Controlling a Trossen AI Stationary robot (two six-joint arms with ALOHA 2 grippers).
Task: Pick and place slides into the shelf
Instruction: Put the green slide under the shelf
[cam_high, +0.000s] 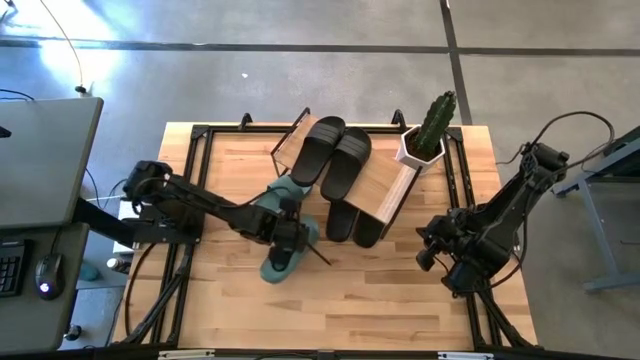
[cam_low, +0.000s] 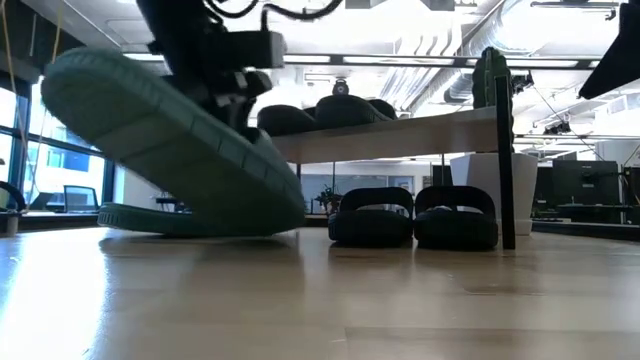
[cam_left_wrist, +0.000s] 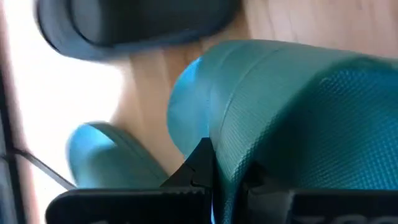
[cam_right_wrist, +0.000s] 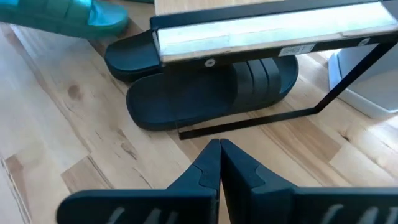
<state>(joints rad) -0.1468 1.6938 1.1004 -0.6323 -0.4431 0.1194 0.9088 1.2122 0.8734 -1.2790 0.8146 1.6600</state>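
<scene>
A sage-green slide (cam_low: 170, 140) hangs tilted near the table's middle, with my left gripper (cam_high: 292, 236) shut on it from above. Its strap (cam_left_wrist: 298, 118) fills the left wrist view. A second green slide (cam_high: 288, 190) lies flat on the table just behind it. Two black slides (cam_high: 335, 150) lie on the plank of the shelf (cam_high: 385, 190). Another two black slides (cam_low: 412, 215) stand on the table under it. My right gripper (cam_right_wrist: 219, 149) hovers shut and empty to the right of the shelf, pointing at the lower black pair. My left gripper pinches the green slide at the edge of its strap (cam_left_wrist: 227, 180), which passes between the two fingers. The fingers come slanting down from the table's left. The slide tilts steeply with its ribbed sole toward the near edge, and its low end (cam_low: 280, 210) is down at the tabletop.
A cactus in a white pot (cam_high: 428, 135) stands at the shelf's far right corner. Black frame rails (cam_high: 190, 180) run along the table's left and right sides. Bare wood (cam_high: 350, 300) stretches along the near half of the table.
</scene>
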